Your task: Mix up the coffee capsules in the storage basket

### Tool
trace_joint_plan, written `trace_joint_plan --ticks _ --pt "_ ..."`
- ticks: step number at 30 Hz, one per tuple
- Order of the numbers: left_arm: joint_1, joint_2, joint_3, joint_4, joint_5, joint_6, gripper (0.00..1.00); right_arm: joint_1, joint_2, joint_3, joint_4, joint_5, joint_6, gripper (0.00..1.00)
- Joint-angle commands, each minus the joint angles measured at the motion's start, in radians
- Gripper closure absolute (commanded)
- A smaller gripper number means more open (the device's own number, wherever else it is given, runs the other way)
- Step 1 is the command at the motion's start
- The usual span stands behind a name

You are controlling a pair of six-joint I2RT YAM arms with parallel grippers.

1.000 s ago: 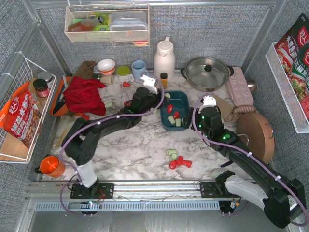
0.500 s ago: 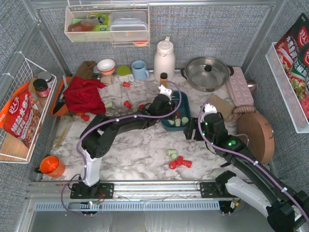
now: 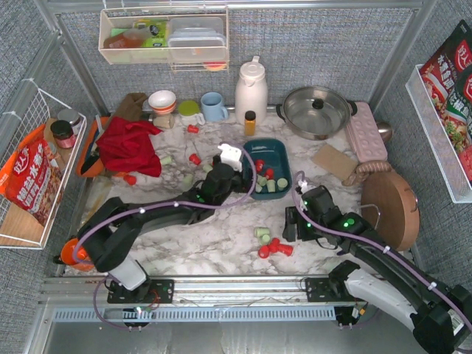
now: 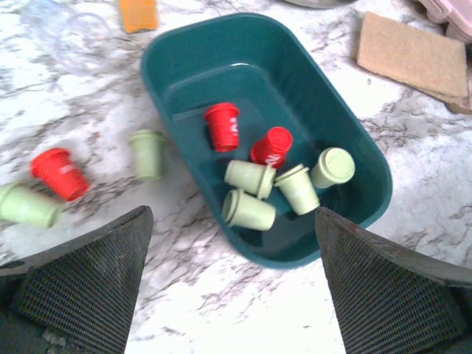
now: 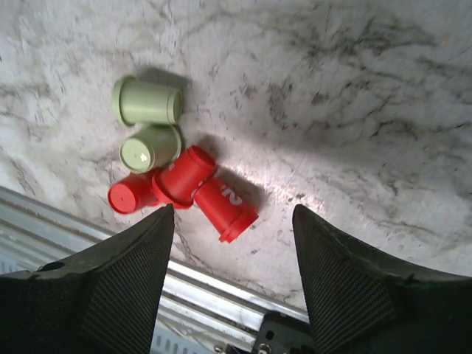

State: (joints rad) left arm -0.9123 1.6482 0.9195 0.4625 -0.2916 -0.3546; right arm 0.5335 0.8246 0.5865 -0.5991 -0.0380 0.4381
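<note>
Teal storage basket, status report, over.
Left gripper open, empty, at dark teal plastic storage basket. Two red, four pale green coffee capsules inside. Right gripper open over five loose capsules. Nothing blocking.

1. Left arm point(image 3: 158, 214) stretches forward and to the right; left gripper point(image 4: 230, 221) faces mostly sideways, jaws wide apart
2. Right arm point(image 3: 383, 257) angles forward and left; right gripper point(image 5: 232, 214) faces down, jaws wide apart
</note>
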Motion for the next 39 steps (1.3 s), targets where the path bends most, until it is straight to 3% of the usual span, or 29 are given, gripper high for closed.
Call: trace_joint_plan --ticks 1,13,16,21,24,29,34,39 --pt "-0.003 -0.105 -0.121 0.142 -0.109 0.038 0.01 0.060 0.014 -0.005 -0.048 -0.008 0.025 0.32" --pt "-0.003 -0.347 -0.364 0.152 -0.212 0.030 0.01 0.218 0.163 0.091 -0.087 0.110 -0.044 0.39" --pt "-0.004 -0.384 -0.412 0.181 -0.223 0.025 0.01 0.235 0.194 0.163 -0.119 0.152 -0.141 0.45" --pt "-0.004 -0.422 -0.466 0.197 -0.231 0.029 0.01 0.245 0.252 0.243 -0.107 0.047 -0.302 0.45" --pt "-0.004 -0.448 -0.492 0.199 -0.239 0.036 0.01 0.255 0.293 0.275 -0.113 -0.111 -0.545 0.44" --pt "-0.003 -0.500 -0.527 0.178 -0.247 0.061 0.01 0.297 0.287 0.210 -0.142 -0.198 -0.850 0.46" --pt "-0.003 -0.588 -0.593 0.192 -0.256 0.071 0.01 0.350 0.237 0.071 -0.075 -0.163 -0.920 0.46" --pt "-0.003 -0.663 -0.671 0.250 -0.264 0.076 0.01 0.359 0.346 0.087 -0.040 -0.070 -0.912 0.47"
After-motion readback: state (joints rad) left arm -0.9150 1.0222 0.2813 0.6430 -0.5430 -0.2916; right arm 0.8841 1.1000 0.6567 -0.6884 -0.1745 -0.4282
